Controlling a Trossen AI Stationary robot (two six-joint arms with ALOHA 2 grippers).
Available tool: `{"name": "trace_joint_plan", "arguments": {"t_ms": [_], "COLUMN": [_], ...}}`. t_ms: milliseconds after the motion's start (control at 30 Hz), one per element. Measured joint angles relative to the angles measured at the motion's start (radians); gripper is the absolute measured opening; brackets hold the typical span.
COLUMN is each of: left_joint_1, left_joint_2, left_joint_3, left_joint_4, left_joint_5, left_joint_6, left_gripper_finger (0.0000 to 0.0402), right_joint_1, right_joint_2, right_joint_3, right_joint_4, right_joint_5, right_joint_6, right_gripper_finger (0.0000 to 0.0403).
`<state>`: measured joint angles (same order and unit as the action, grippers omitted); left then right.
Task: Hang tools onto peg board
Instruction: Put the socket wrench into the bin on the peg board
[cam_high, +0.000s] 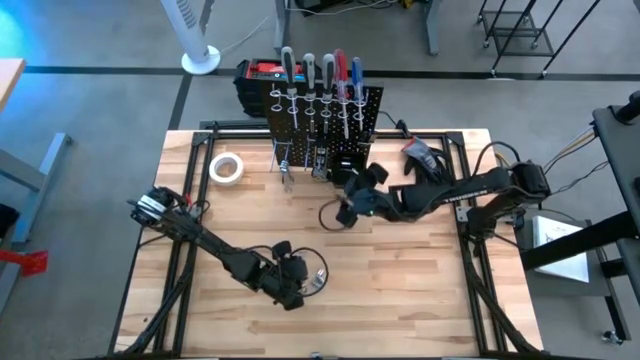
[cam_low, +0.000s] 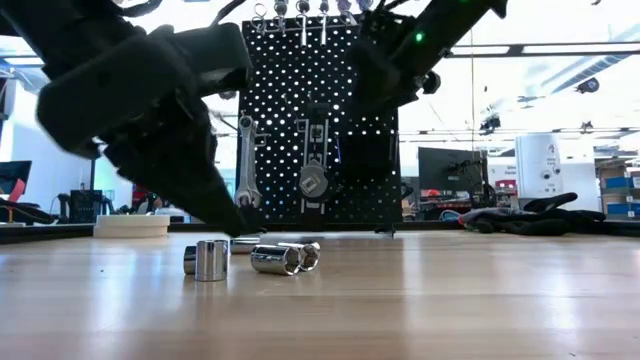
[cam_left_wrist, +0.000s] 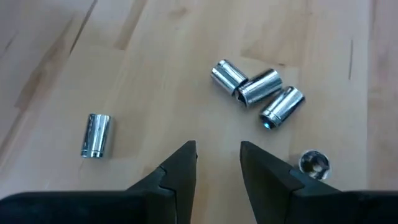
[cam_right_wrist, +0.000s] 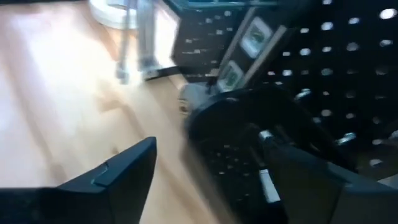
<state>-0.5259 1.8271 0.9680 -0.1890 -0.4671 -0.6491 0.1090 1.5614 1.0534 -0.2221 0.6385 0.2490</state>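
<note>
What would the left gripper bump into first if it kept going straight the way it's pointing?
Probably the bare wooden table. The left gripper points down between the lone socket and the socket cluster, its open fingers aligned with neither.

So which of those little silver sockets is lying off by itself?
The socket lying on its side, alone on the bare wood. The other four sit bunched together, on the far side of the left end effector.
</note>
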Motion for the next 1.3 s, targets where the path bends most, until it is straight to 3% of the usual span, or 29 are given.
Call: {"name": "trace_joint_plan", "arguments": {"t_ms": [167,267,433,767,1133,1300], "left_joint_1": [-0.014,-0.013,-0.008,-0.006,-0.007,-0.007], "left_joint_2": [-0.014,-0.016,-0.016,-0.019,-0.016,-0.015], "left_joint_3": [0.0,0.0,0.0,-0.002,-0.002,-0.002], "left_joint_4": [-0.021,-0.021,-0.09,-0.277,-0.279,-0.282], "left_joint_5": [-0.015,-0.022,-0.114,-0.151,-0.131,-0.117], "left_joint_6": [0.0,0.0,-0.041,-0.068,-0.076,-0.077], "left_gripper_finger": [0.0114,0.0114,0.0114,0.0114,0.0114,0.0114], "right_joint_1": [0.143,0.212,0.271,0.223,0.109,0.055], "right_joint_2": [0.039,0.09,0.217,0.479,0.598,0.596], "right_joint_3": [-0.009,-0.011,-0.011,0.096,0.215,0.226], "right_joint_4": [0.052,0.11,0.27,0.389,0.332,0.283], "right_joint_5": [-0.024,-0.128,-0.177,-0.18,-0.365,-0.542], "right_joint_6": [-0.002,-0.002,0.018,-0.24,-0.257,-0.189], "right_gripper_finger": [0.0285,0.0271,0.0259,0.0256,0.0256,0.0243]}}
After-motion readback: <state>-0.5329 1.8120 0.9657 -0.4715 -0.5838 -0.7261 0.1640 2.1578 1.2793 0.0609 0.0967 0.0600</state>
